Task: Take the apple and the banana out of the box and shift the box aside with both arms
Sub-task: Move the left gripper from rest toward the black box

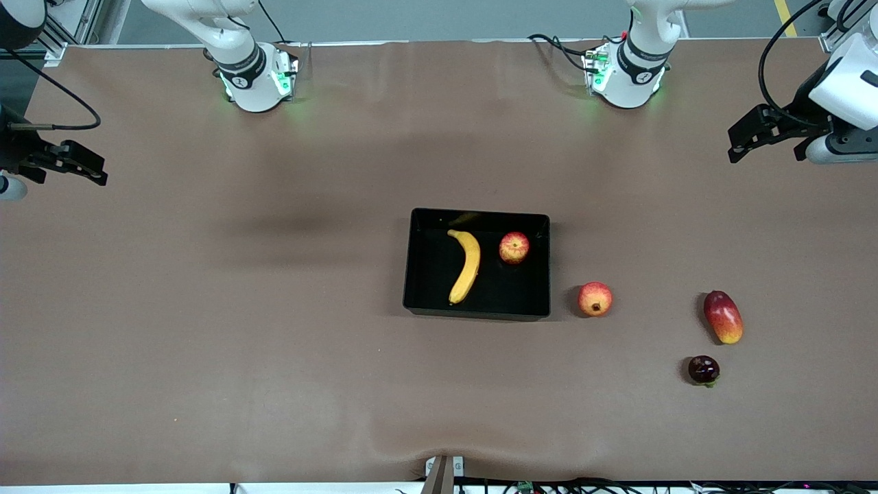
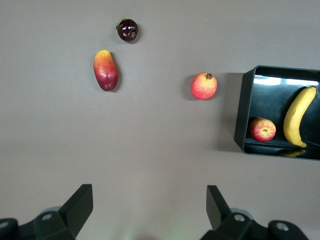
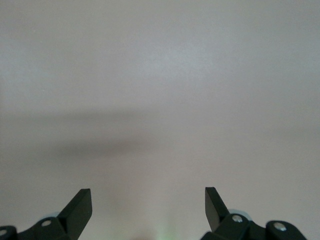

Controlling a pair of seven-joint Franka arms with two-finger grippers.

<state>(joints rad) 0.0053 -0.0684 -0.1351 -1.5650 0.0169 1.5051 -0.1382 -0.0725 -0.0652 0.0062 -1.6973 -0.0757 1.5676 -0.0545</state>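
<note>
pomegranate (image 1: 595, 299) beside tray (image 1: 420, 302)

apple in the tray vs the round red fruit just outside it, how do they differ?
The apple lies inside the black tray beside the banana; the round fruit sits on the bare table, toward the left arm's end. The apple shows a stem dimple; the round fruit has a small crown-like tip and looks slightly bigger. Both are red-and-yellow, and no gripper touches either.
</note>
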